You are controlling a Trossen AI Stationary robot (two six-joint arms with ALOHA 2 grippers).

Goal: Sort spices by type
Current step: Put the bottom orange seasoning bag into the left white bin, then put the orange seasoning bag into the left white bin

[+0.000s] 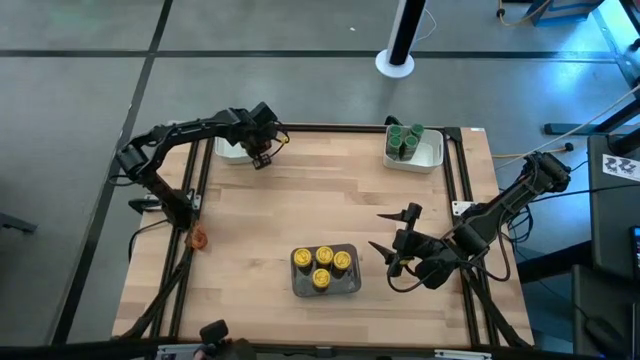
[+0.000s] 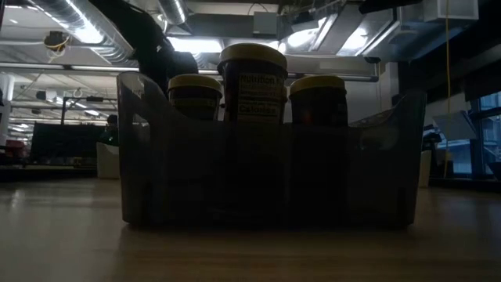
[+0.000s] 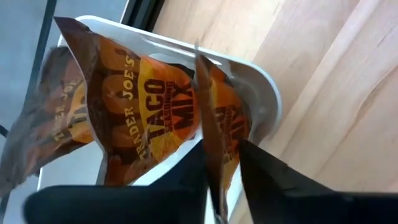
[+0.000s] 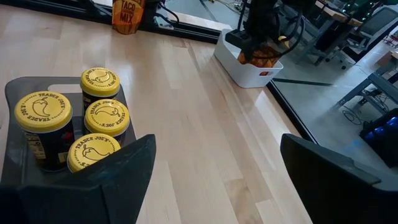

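Pinching a crinkly reddish-orange taco seasoning packet [image 3: 214, 134] by its edge, your left end effector [image 1: 262, 150] hung over the white rectangular tray [image 1: 232, 150] at the far left corner of the pale wooden surface [image 1: 300, 200]. Another such packet [image 1: 198, 238] lay at the left edge. Your right end effector [image 1: 398, 240], fingers spread wide, sat just beside the grey tray [image 1: 325, 283] near the front edge, where four yellow-lidded jars [image 4: 93, 115] stood. Green-lidded jars [image 1: 405, 138] stood in the far right tray [image 1: 432, 155].
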